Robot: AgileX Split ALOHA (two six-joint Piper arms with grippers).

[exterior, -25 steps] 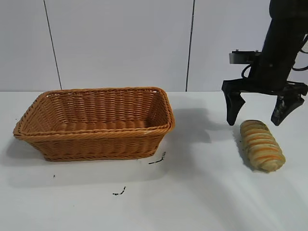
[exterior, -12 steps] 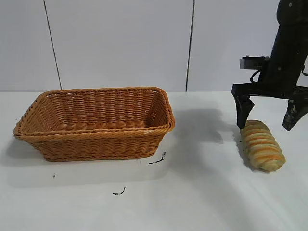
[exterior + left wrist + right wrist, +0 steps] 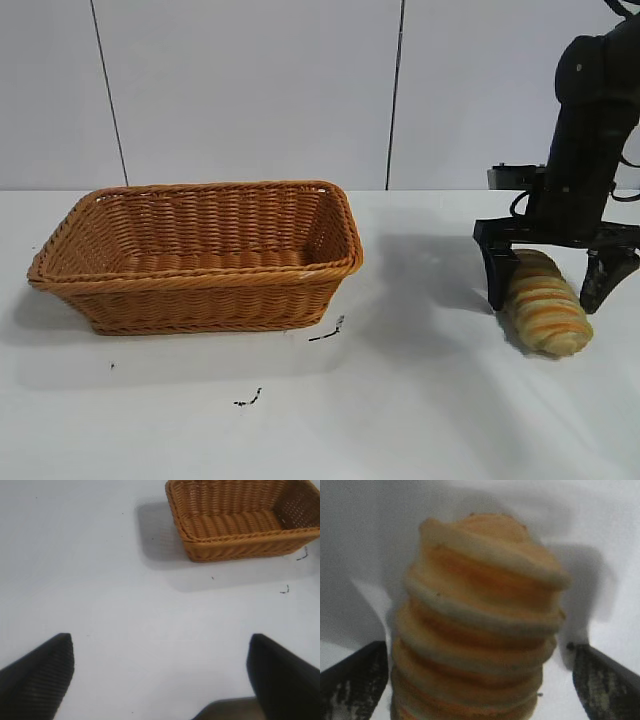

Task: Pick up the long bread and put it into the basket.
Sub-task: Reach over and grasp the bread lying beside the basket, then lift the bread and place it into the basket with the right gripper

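Two black fingers of the right gripper (image 3: 553, 290) stand low on either side of the long bread (image 3: 545, 316), pointing down, spread wide with a gap on each side; it pinches nothing. The long bread lies on the white table (image 3: 420, 400), well apart from the wicker basket (image 3: 200, 255), which sits on the table toward the left arm's side. The left gripper (image 3: 160, 672) hovers over bare table, its fingers spread.
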